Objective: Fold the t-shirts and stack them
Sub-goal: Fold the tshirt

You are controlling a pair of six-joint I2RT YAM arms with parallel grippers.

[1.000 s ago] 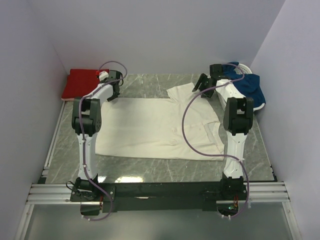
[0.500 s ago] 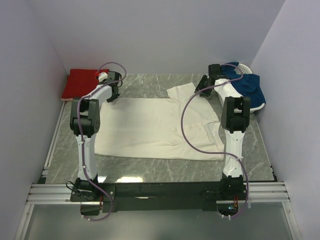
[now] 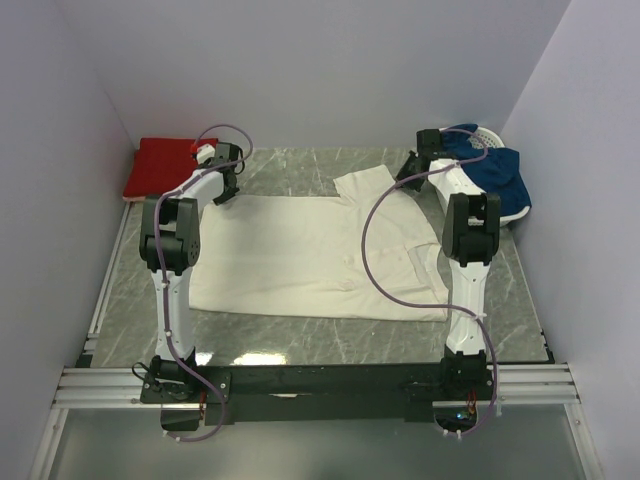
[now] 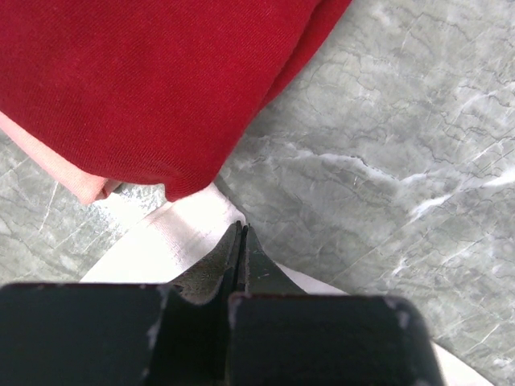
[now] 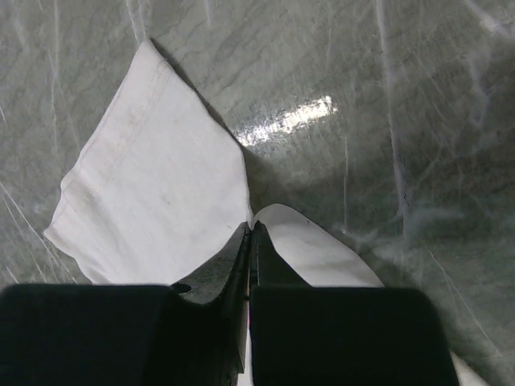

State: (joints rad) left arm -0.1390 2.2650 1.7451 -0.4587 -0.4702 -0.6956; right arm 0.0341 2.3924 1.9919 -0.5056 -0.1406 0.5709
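**Both far corners pinched, the cream shirt ready to fold**

The cream shirt [image 3: 320, 255] lies spread flat across the middle of the table [image 3: 300, 165], collar to the right, and that looks like the setup for a fold toward the near edge. The left gripper [image 4: 241, 233] is at the shirt's far-left corner, jaws pressed together on the white hem. Over on the far right, the right gripper [image 5: 250, 233] is clamped on cloth where the sleeve meets the body, the fabric puckering into its tips. The basket [image 3: 487, 131] with blue cloth [image 3: 495, 170] draped over it sits close behind the right arm. The red shirt [image 3: 160, 165] is folded in the far-left corner, just beside the left grip and a snag risk there. A pink shirt [image 4: 60, 169] peeks out beneath the red.
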